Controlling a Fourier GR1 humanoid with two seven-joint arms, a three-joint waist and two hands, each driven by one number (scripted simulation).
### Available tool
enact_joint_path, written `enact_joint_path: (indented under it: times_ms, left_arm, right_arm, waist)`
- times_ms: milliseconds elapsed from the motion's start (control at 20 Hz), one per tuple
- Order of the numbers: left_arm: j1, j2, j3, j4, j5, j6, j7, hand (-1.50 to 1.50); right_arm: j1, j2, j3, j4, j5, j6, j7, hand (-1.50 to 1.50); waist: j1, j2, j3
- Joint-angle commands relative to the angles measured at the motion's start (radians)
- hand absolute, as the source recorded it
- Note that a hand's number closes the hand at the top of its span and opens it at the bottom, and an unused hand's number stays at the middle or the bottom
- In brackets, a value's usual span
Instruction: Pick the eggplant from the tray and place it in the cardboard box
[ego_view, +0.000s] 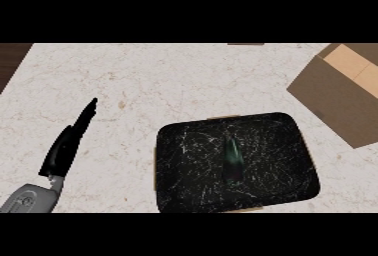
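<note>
Left hand flat, fingers straight | slim dark eggplant | black marbled tray | cardboard box

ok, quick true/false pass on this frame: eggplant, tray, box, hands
1. The eggplant lies in the black tray. True.
2. The cardboard box sits at the counter's left. False: it is at the upper right.
3. The left hand holds the eggplant. False: its fingers are straight, apart from the tray.
4. The right hand is over the tray. False: it is not in view.
5. The box is apart from the tray. True.
</note>
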Motion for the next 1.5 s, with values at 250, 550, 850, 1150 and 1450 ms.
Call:
enact_joint_path:
  times_ms: [250,550,850,1150,1450]
  left_arm:
    - [-0.016,-0.052,-0.022,0.001,-0.027,0.0,0.026,0.0]
    - [0.002,-0.045,0.013,0.047,-0.035,-0.023,-0.038,0.0]
    - [-0.017,-0.058,0.043,0.045,-0.056,-0.045,-0.001,0.0]
    - [-0.035,-0.082,0.093,0.166,-0.065,-0.076,-0.085,0.0]
    - [0.012,-0.078,0.093,0.099,-0.091,-0.09,-0.054,0.0]
  right_arm:
    - [-0.378,0.0,0.193,0.122,0.167,0.205,0.532,-1.5]
    - [-0.773,-0.001,0.122,0.289,0.068,0.302,0.761,-1.5]
    - [-0.974,-0.003,0.025,0.309,0.024,0.416,0.774,-1.5]
    - [-1.018,-0.001,0.03,0.445,-0.087,0.351,0.805,-1.5]
    - [-1.216,0.0,-0.068,0.61,-0.17,0.346,0.843,-1.5]
  waist:
    - [0.006,-0.009,0.005]
    - [0.008,-0.014,0.006]
    - [-0.007,-0.021,0.007]
    - [-0.018,-0.02,0.006]
    - [-0.008,-0.02,0.007]
